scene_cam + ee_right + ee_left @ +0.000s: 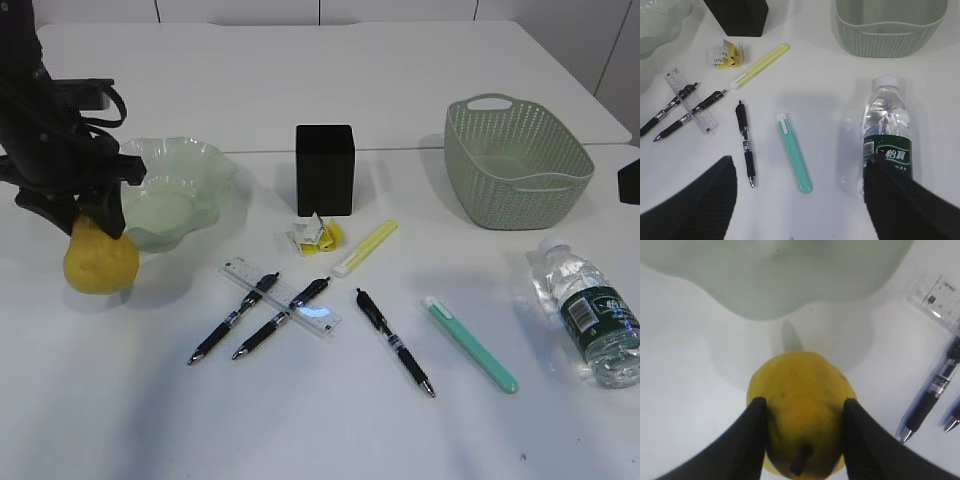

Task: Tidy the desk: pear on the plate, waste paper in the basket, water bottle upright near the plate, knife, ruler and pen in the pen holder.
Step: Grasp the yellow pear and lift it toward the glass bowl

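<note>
Pear (100,262) in the grip of the left gripper (92,215), its two black fingers (752,440) clamped on either side of the yellow fruit, stem toward the wrist camera, just beside the wavy pale-green plate (205,160) at the left of the white table (400,90). The fruit sits low by the plate's near-left rim, not in it. At the right, the right gripper (800,200) hangs above the table with its fingers spread wide and nothing between them; the water bottle (887,137) lies on its side under the right-hand finger, white cap pointing toward the green basket (520,160). The black pen holder (325,170) stands upright between plate and basket. In front of it lie a crumpled yellow-and-white scrap of paper (316,235), a yellow knife (366,247), the clear ruler (280,295) with two black pens (232,318) crossing it, a third black pen (395,342) apart to the right, and a teal knife (470,343).
</note>
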You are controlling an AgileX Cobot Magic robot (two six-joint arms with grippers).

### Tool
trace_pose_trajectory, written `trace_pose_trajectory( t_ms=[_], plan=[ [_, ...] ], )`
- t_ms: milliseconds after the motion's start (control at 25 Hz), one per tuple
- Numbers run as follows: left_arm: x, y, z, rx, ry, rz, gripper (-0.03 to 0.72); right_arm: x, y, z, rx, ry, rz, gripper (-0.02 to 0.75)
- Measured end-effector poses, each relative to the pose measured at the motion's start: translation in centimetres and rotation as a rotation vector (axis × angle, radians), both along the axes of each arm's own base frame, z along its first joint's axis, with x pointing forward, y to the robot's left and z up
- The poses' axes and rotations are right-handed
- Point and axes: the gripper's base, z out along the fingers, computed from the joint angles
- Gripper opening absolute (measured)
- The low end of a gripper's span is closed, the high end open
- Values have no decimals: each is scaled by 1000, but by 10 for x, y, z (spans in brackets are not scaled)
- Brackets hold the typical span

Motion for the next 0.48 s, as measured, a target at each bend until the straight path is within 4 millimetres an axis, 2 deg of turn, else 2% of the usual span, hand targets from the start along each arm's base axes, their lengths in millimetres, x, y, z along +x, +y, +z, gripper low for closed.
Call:
trace_pose_trajectory(
  t_ms=[160, 360, 480],
  plan=[
    [8, -2, 13, -16, -74, 2, 306, 0, 0, 0, -2, 5, 1, 586],
    [27, -5, 46, -53, -237, 12, 305, -1, 0, -1, -2, 18, 5, 586],
    [41, 0, 61, -69, -302, 42, 305, -1, 0, -1, -2, 18, 5, 586]
  ],
)
